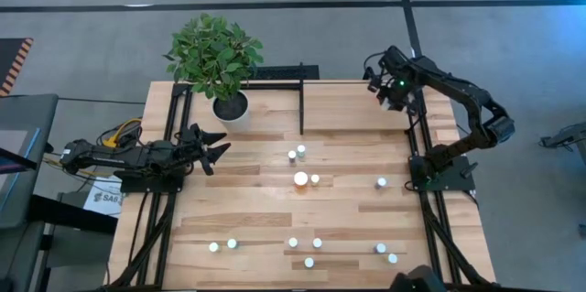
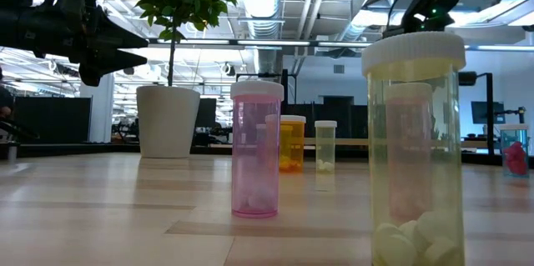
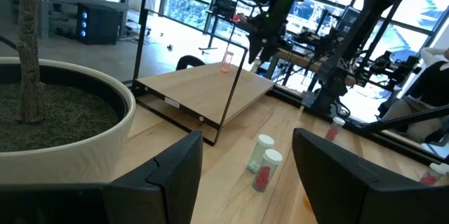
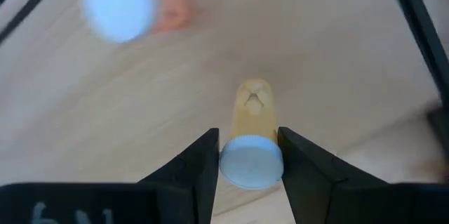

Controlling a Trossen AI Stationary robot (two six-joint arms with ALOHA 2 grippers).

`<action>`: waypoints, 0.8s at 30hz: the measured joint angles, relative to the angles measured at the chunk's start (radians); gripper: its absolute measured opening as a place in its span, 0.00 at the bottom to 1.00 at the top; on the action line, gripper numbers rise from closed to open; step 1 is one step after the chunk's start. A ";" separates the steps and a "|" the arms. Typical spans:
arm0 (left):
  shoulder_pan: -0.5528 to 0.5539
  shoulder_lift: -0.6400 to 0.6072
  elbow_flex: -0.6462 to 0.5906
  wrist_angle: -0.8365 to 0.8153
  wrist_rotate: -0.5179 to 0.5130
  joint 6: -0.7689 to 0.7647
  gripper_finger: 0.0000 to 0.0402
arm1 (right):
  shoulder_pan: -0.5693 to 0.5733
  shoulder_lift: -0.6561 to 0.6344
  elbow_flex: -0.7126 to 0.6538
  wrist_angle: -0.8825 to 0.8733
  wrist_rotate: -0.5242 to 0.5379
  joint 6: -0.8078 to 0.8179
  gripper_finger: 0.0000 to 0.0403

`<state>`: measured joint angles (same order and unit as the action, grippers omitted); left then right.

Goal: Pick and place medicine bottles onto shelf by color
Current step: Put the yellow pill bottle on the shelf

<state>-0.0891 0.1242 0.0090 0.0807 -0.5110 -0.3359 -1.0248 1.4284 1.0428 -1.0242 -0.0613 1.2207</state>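
The right gripper [image 4: 247,155] holds one small yellowish bottle [image 4: 251,147] with a white cap. Its jaws are closed on the bottle just under the cap, one on each side. In the high view this gripper [image 1: 388,91] is up at the far right corner of the counter [image 1: 256,228], over the right end of the shelf [image 3: 203,87]. A pink bottle [image 4: 133,6] stands on the wood below it — blurry, but it looks like it is on the shelf already.

The left gripper [image 1: 212,146] waits at the left side, near the white plant pot [image 1: 231,106]. Its jaws are partly apart and hold nothing.

Most of the medicine bottles [image 1: 302,179] are not on the shelf yet. They stand on the counter in a few little bunches: some in the middle, some along the near edge, one off to the right.

These bottles look light and hard, like smooth plastic, so they could slip or tip. The pills inside are loose, and most bottles look only partly full. The best place to grab one is probably the round body just below the cap, straight from above — the cap's lip would help stop it sliding down. The one bigger bottle in the middle likely needs wider jaws.
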 joint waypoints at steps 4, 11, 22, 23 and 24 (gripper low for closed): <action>0.000 0.000 0.000 0.000 0.000 0.000 0.52 | 0.020 0.000 0.000 -0.023 -0.003 0.289 0.41; 0.000 0.000 0.000 0.000 0.000 0.000 0.52 | 0.043 0.000 0.000 0.006 0.037 0.622 0.41; 0.000 0.000 0.000 0.000 0.000 0.000 0.52 | 0.019 0.000 0.000 0.083 0.087 0.691 0.41; 0.000 0.000 0.000 0.000 0.000 0.000 0.52 | 0.016 0.000 0.000 0.086 0.087 0.691 0.41; 0.000 0.000 0.000 0.000 0.000 0.000 0.52 | 0.014 0.003 0.000 0.086 0.087 0.691 0.41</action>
<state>-0.0891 0.1242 0.0090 0.0811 -0.5110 -0.3359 -1.0112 1.4309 1.0428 -0.9383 0.0257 1.9122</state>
